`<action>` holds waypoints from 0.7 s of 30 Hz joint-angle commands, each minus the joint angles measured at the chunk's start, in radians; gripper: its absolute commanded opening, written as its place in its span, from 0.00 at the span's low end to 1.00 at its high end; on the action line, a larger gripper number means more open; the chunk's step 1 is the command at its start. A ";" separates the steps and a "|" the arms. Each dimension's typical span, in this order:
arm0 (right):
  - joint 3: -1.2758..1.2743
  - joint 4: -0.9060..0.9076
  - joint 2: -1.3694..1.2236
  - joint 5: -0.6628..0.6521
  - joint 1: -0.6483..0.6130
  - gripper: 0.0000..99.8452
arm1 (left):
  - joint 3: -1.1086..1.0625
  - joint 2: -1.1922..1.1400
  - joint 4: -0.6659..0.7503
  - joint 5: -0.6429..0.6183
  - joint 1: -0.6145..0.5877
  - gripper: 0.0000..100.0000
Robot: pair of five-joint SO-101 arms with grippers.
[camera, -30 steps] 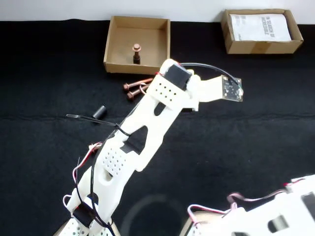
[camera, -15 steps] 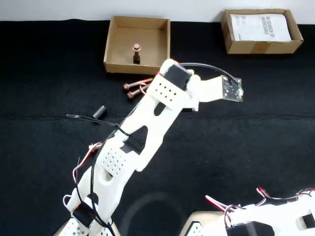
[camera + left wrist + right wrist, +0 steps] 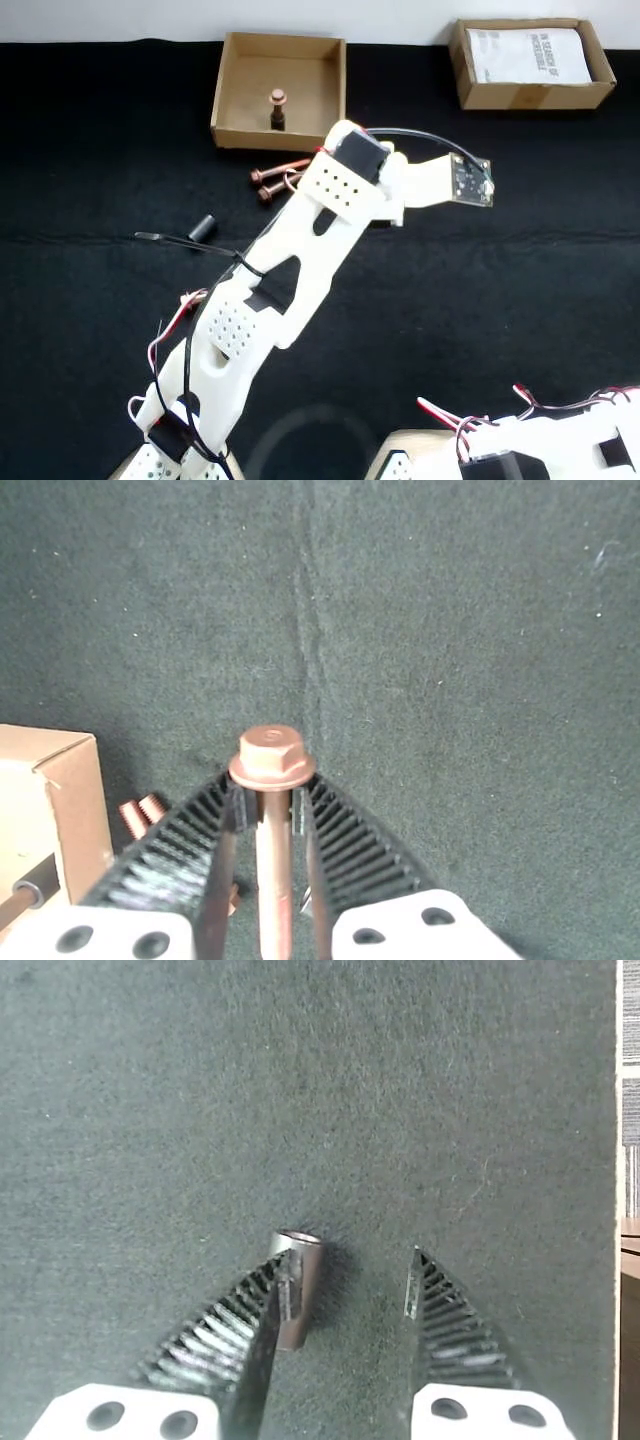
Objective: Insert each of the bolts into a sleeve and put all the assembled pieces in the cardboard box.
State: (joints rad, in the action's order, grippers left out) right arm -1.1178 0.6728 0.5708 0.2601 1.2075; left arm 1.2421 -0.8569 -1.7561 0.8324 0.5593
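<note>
Left gripper (image 3: 268, 792) clamped on a bolt (image 3: 270, 768), shank end cut off; right gripper (image 3: 350, 1265) jaws apart, a sleeve (image 3: 298, 1280) against one finger. Right arm (image 3: 560, 442), cropped at the near-right edge, has pulled back since a second ago. Far-left cardboard box (image 3: 222, 100) holds one assembled piece (image 3: 277, 108).

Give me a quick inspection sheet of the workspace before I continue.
Surface: black cloth, creased.
Job's things: one assembled piece standing in the cardboard box; loose bolts beside it; loose sleeve on the cloth.
Cable tie: thin black tail sticking out from the left arm near the loose sleeve.
Grippers: left gripper shut on a bolt; right gripper open, a sleeve against one finger.
Cables: red and white wires along the arms.
Surroundings: second box holding a printed sheet.
</note>
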 commanded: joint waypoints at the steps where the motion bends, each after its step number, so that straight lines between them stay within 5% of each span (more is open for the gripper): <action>1: -0.005 -0.018 -0.004 0.008 -0.028 0.16 | 0.004 0.085 -0.006 -0.006 0.008 0.01; 21: -0.082 -0.188 -0.131 0.006 -0.073 0.16 | 0.002 0.085 -0.006 -0.006 0.004 0.01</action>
State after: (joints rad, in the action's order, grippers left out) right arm -1.1991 0.5194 0.5002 0.2616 1.1339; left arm 1.2421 -0.8569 -1.7561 0.8324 0.5593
